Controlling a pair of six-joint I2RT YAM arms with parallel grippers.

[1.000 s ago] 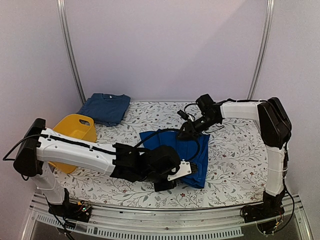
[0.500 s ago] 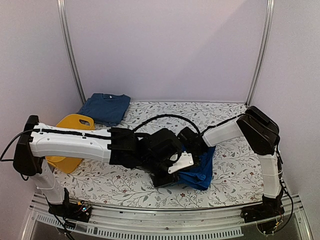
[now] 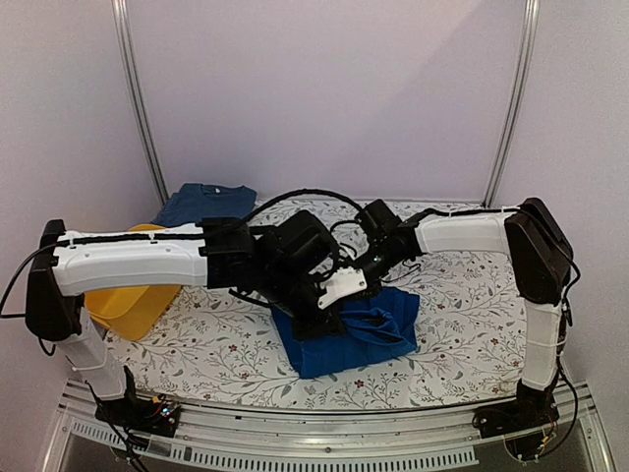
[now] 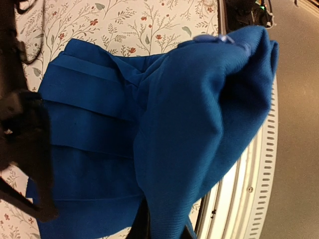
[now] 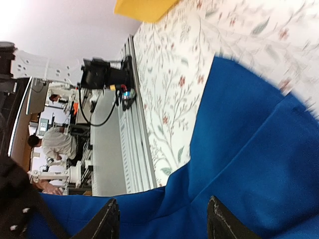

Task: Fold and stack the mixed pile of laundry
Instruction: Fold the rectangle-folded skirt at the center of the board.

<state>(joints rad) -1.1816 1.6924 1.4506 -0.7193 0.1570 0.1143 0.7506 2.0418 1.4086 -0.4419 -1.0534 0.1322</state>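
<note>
Half a second ago the left pincer sat lower and nearer the front edge of the bench, with the right pincer tucked in under it. Now the left one has drawn up and back, and the right one has moved but stays close beside it. The royal-blue garment, bunched small under both wrists before, now shows more of itself, spreading below and to the near side of the left pincer. That pincer is closed on a fold of the cloth, which hangs in a thick drape across the left wrist view. The right pincer's fingers stand apart just above the same blue cloth. The left arm reaches level across from its base to mid-bench, wrist bent downward. The right arm rises from its base and runs its forearm flat toward the left pincer. Behind the left arm lie a folded blue T-shirt and a yellow tub, both partly covered by it.
</note>
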